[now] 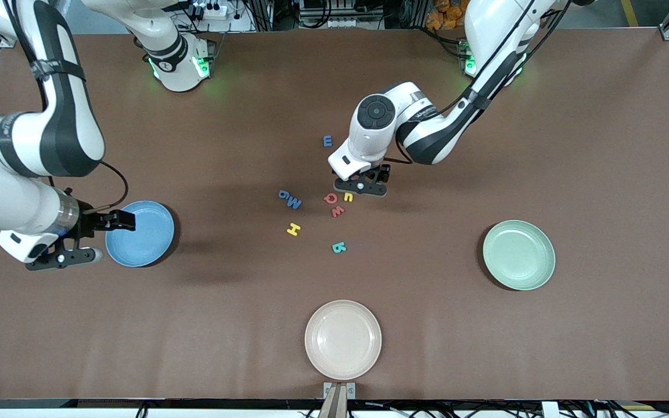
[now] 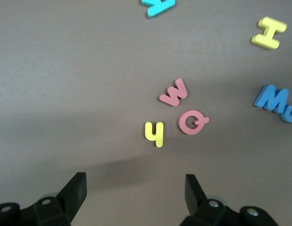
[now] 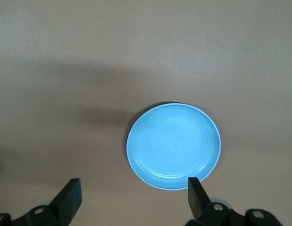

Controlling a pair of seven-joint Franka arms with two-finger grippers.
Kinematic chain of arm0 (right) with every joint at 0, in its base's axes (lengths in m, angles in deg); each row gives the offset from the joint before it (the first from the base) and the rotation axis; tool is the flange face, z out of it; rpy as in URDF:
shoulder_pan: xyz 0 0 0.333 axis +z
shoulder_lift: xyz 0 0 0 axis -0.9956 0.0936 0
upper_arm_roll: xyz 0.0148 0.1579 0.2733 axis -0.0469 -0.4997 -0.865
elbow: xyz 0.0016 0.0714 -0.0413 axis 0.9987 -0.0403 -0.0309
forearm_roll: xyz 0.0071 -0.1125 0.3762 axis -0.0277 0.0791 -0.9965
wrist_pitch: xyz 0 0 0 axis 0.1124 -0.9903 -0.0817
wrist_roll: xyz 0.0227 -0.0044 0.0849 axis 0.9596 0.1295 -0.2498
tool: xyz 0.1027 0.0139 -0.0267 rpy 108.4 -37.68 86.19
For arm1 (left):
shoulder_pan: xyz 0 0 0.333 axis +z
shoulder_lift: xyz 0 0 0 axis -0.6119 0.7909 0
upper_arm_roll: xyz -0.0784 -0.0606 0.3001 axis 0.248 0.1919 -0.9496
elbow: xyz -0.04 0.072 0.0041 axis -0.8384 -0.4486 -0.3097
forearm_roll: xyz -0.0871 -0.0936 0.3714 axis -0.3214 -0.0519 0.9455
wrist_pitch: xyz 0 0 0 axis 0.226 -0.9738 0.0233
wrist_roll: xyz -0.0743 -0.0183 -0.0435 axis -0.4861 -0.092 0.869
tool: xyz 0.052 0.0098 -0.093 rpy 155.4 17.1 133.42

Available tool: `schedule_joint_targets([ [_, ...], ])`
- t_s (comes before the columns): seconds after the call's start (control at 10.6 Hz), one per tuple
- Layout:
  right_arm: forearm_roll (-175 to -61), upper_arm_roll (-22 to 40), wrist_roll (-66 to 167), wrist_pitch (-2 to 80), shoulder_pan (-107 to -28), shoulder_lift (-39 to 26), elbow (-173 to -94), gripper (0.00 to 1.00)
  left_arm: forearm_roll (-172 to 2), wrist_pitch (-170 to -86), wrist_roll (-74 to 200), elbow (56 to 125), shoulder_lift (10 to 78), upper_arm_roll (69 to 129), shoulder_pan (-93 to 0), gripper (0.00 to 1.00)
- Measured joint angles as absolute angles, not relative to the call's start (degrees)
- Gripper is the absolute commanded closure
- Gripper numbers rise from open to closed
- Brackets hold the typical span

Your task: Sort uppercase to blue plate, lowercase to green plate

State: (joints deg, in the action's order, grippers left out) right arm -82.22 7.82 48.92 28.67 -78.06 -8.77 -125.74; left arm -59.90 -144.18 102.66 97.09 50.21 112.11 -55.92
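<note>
The letters lie mid-table: blue m point(image 1: 327, 140), blue g point(image 1: 283, 194), blue M point(image 1: 294, 202), red Q point(image 1: 330, 198), yellow h point(image 1: 348, 197), red w point(image 1: 338, 211), yellow H point(image 1: 293, 229) and teal R point(image 1: 339, 248). My left gripper point(image 1: 363, 183) is open and empty over bare table beside the yellow h. The left wrist view shows the gripper point(image 2: 135, 188), h point(image 2: 154, 133), Q point(image 2: 193, 122), w point(image 2: 174, 92), H point(image 2: 269, 33) and M point(image 2: 272, 98). The blue plate point(image 1: 140, 233) and the green plate point(image 1: 518, 254) hold nothing. My right gripper point(image 1: 101, 238) is open over the blue plate's rim point(image 3: 174, 146).
A cream plate point(image 1: 343, 339) holding nothing sits near the table's front edge, nearer the camera than the letters. The blue plate is toward the right arm's end, the green plate toward the left arm's end. The brown table point(image 1: 601, 145) surrounds them.
</note>
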Motion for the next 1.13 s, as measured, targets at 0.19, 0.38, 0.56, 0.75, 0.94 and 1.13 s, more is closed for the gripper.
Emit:
schedule_joint_targets([
  [0.19,-82.2,7.9,48.9,28.9,-78.1,-7.8,-125.7,0.0,-59.1,-144.3,102.7,96.1,51.9,110.9,-57.6,0.15],
  [0.38,-82.2,8.1,48.9,28.9,-78.2,-7.2,-125.7,0.0,-59.0,-144.3,102.7,94.3,54.0,108.8,-59.7,0.16],
  [0.56,-82.2,8.1,48.9,28.9,-78.2,-6.6,-125.7,0.0,-58.6,-144.4,102.7,93.1,55.7,107.0,-61.1,0.17],
  [0.75,-82.2,8.1,48.9,28.9,-78.2,-6.1,-125.7,0.0,-58.1,-145.8,102.7,92.8,57.0,105.7,-62.1,0.2],
  [0.94,-82.2,8.2,48.9,28.9,-78.3,-5.9,-125.7,0.0,-58.1,-147.0,102.7,92.6,57.9,105.0,-62.8,0.21],
  [1.13,-82.2,8.2,48.9,28.9,-78.3,-5.9,-125.7,0.0,-58.1,-147.5,102.7,92.3,58.2,103.5,-64.3,0.21],
])
